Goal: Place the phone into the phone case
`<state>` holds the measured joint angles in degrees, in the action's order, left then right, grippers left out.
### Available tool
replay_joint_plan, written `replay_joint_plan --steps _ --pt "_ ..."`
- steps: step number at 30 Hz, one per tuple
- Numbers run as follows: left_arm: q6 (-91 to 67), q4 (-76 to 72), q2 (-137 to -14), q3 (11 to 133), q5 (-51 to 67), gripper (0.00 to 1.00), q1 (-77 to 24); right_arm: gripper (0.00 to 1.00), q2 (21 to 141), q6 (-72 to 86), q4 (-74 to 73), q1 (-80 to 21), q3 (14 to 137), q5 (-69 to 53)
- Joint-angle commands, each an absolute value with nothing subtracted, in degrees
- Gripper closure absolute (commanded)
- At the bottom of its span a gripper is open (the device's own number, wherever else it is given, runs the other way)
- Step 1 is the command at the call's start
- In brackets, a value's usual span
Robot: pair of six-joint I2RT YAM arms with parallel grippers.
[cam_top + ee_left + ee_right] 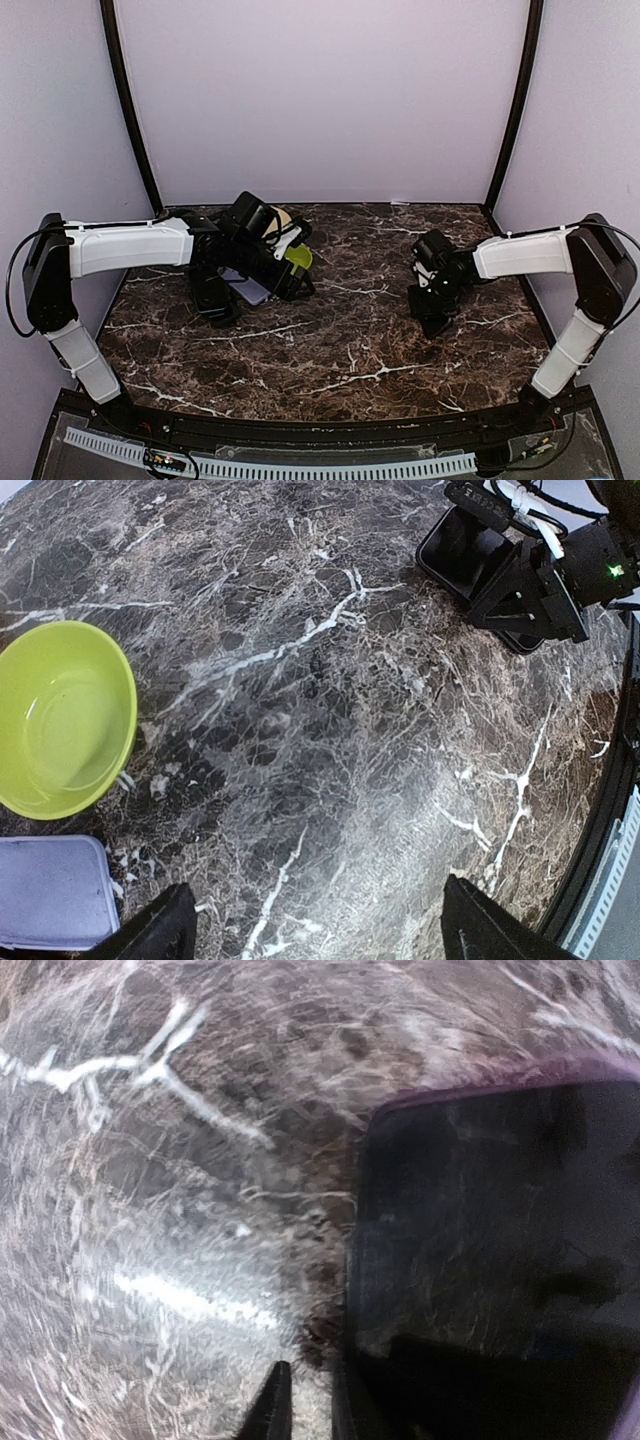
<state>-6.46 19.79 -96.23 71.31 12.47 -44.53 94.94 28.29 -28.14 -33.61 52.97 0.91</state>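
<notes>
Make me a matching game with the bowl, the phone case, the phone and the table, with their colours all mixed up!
Things:
1. bowl
2. phone case
3. phone
4. table

Colours:
A. black
B. dark brown with white veins
C. yellow-green
D. pale lavender

Right pairs: 1-C, 2-D, 3-A, 4-B.
</notes>
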Motion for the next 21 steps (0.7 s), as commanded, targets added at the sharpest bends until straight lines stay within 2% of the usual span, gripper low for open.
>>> replay_joint_plan --steps 1,4,6,7,8,9,14,21 --pt "-5.4 21.1 -95.5 72.3 11.7 0.13 -44.8 0.73 93.6 27.8 -42.0 -33.9 57.2 4.8" --pt "-5.4 21.1 -95.3 71.9 11.3 0.13 -44.9 0.55 90.2 27.5 -45.6 -34.0 61.0 7.3" --pt "-5.6 20.7 -95.0 71.5 11.4 0.13 -44.9 0.34 88.5 27.4 -47.2 -34.0 62.1 8.8" --pt "-5.6 20.5 -94.9 71.3 11.6 0.13 -45.0 0.18 87.8 27.4 -47.5 -33.9 62.2 10.6" --pt "-5.5 20.6 -94.9 71.2 11.7 0.13 -44.9 0.06 87.3 27.4 -47.7 -33.8 62.0 12.1" --pt "-5.4 20.6 -94.9 71.2 11.7 0.13 -44.9 0.02 87.2 27.5 -48.1 -33.5 61.9 13.2" --pt "-5.0 20.8 -94.9 71.3 11.6 0.13 -45.0 0.02 89.1 25.5 -47.4 -31.9 61.7 13.6" --pt "-4.8 20.7 -94.2 70.7 12.5 0.13 -44.9 0.02 94.7 20.8 -41.7 -28.4 59.1 3.7"
